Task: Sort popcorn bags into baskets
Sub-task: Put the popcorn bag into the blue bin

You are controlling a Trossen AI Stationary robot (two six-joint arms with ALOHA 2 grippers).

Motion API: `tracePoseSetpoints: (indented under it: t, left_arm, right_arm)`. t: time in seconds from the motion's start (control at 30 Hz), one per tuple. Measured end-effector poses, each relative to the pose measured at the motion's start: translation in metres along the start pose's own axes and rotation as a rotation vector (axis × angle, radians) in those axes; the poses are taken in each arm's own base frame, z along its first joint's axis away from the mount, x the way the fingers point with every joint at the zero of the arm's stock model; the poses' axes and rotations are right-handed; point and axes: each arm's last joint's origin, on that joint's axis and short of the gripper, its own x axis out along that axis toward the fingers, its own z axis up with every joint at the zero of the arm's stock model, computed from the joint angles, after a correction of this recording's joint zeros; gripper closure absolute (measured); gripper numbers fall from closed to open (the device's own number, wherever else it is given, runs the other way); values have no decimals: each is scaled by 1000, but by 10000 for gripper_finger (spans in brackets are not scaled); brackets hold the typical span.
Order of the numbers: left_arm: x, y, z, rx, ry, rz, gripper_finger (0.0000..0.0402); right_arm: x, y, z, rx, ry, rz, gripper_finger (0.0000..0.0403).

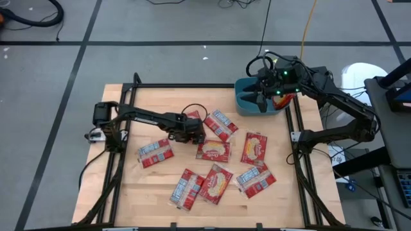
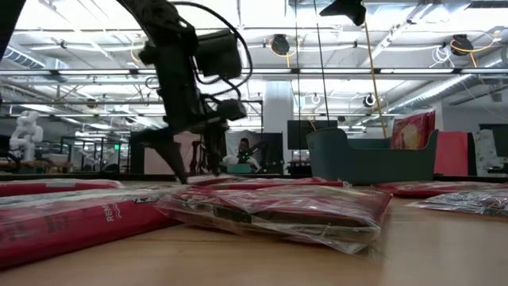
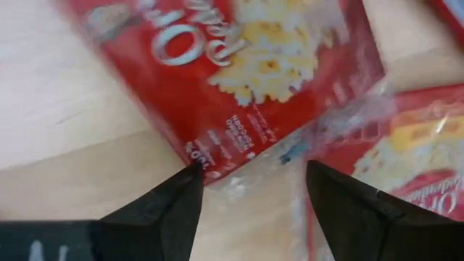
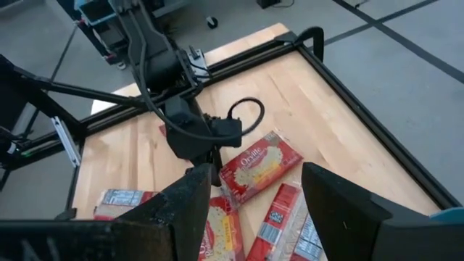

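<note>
Eight red popcorn bags point(image 1: 212, 151) lie flat and scattered over the middle of the table point(image 1: 141, 192), some showing a yellow popcorn picture, others white label panels. Several touch or overlap at their edges. The teal basket point(image 1: 247, 102) stands upright at the far right corner, well apart from them.

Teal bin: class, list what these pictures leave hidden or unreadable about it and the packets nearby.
- Teal bin, high view: the right gripper and arm cover much of its inside, so its contents cannot be counted.
- Low view: the bin wall hides its floor.
- Left wrist view: the popcorn bag is blurred, some small print unreadable.
</note>
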Motion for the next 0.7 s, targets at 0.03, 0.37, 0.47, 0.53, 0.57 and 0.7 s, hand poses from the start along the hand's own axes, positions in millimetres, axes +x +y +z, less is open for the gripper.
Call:
tracePoseSetpoints:
  t: [0.03, 0.37, 0.47, 0.53, 0.57, 0.7]
  left_arm:
    - [2, 0, 0, -1, 0, 1, 154]
    - [15, -2, 2, 20, 3, -1, 160]
    - [16, 0, 1, 53, 19, 19, 203]
    - [11, 5, -1, 91, 50, 59, 241]
    - [9, 9, -3, 106, 82, 96, 260]
    - [-7, 23, -8, 140, 140, 202, 314]
  right_arm:
    - [0, 0, 0, 1, 3, -1, 193]
    - [2, -1, 0, -37, 4, -5, 193]
    - [2, -1, 0, -43, 3, -5, 193]
    - [2, -1, 0, -43, 4, -5, 193]
    - [2, -1, 0, -42, 4, -5, 193]
    - [1, -1, 0, -32, 5, -5, 193]
